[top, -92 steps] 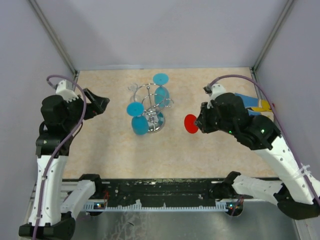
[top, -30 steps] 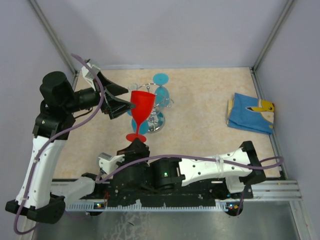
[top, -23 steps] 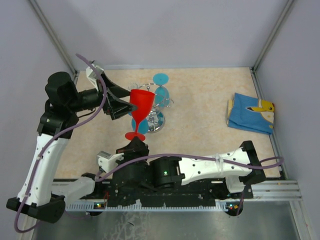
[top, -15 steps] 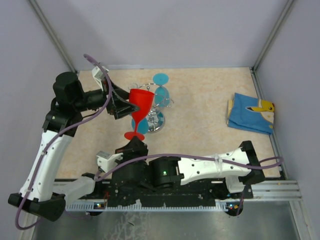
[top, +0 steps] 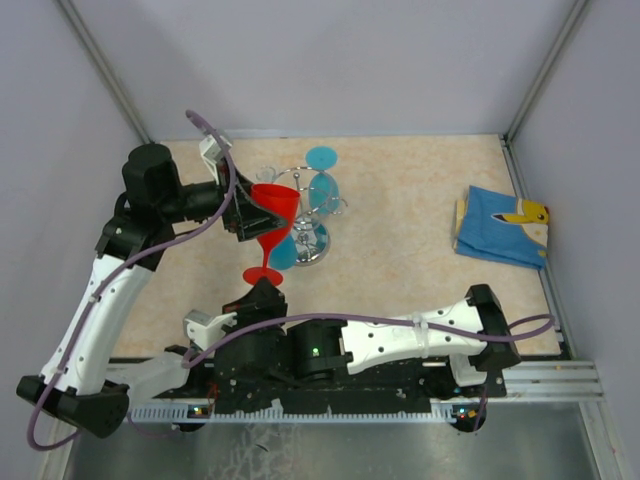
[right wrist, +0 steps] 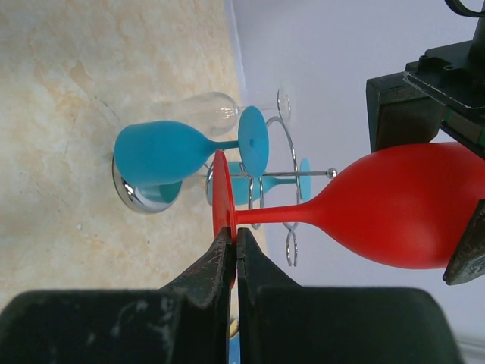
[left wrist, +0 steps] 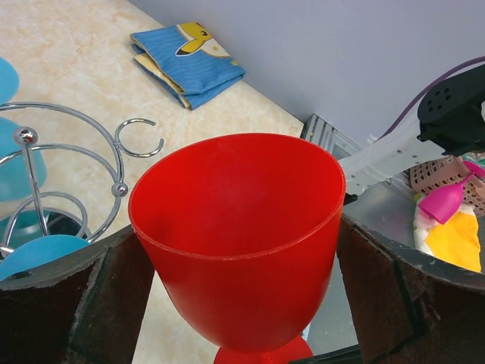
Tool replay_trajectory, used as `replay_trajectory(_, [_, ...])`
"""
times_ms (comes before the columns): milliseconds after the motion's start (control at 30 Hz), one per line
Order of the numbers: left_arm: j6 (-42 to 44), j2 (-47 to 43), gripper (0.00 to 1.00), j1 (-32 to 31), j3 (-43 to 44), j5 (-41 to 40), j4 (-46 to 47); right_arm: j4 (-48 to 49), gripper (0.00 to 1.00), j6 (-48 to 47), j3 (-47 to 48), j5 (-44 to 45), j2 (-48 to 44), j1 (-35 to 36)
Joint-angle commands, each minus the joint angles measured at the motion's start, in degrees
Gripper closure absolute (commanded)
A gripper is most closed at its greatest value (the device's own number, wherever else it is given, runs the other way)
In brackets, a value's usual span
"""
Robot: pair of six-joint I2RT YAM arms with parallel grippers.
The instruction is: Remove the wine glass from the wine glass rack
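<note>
Left tool point(top: 247, 213) has pushed inward, arm outstretched, bracketing the red glass point(right wrist: 394, 205); right tool point(right wrist: 229, 246) pinches its foot.

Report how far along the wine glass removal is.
Done: the red glass is off the rack, held in the air beside it. In hand: the right end effector pinches its foot while the left end effector brackets the bowl; whether it grips is unclear. Left: setting the red glass down. Two blue glasses and a clear glass hang on the rack.
</note>
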Motion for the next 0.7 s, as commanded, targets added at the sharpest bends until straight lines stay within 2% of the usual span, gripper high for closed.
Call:
replay_trajectory(0, [0.44, -0.16, 0.02, -0.77, 0.41, 0.95, 0.06, 1.0, 1.0, -3.22, 3.13, -0.31, -0.27, -0.24])
replay_trajectory(133, [0.26, 0.46, 0.04, -1.07, 0.64, 1.52, -0.22, 1.09, 1.0, -3.14, 3.1, -0.39, -0.31, -0.2])
replay_trajectory(367, [1.27, 0.63, 0.15, -1.37, 0.64, 1.79, -0.91, 1.85, 0.98, -2.94, 2.8, -0.18, -0.37, -0.24])
replay_trajectory(467, [2.0, -0.14, 0.15, -1.4, 0.88, 0.54, -0.94, 2.27, 0.85, -2.84, 2.55, 0.07, -0.48, -0.24])
replay_trajectory(533, [2.33, -0.46, 0.14, -1.37, 1.27, -0.63, -0.93, 2.66, 0.57, -2.73, 2.34, 0.23, -0.66, -0.23])
replay_trajectory(600, [2.9, -0.5, 0.15, -1.34, 1.92, -2.8, -1.89, 2.76, 0.4, -2.49, 2.27, 0.41, -0.93, -0.24])
replay_trajectory(667, [3.95, -0.17, 0.16, -1.38, 3.04, -5.63, -3.48, 3.23, 0.15, -2.24, 2.11, 1.27, -1.46, -0.23])
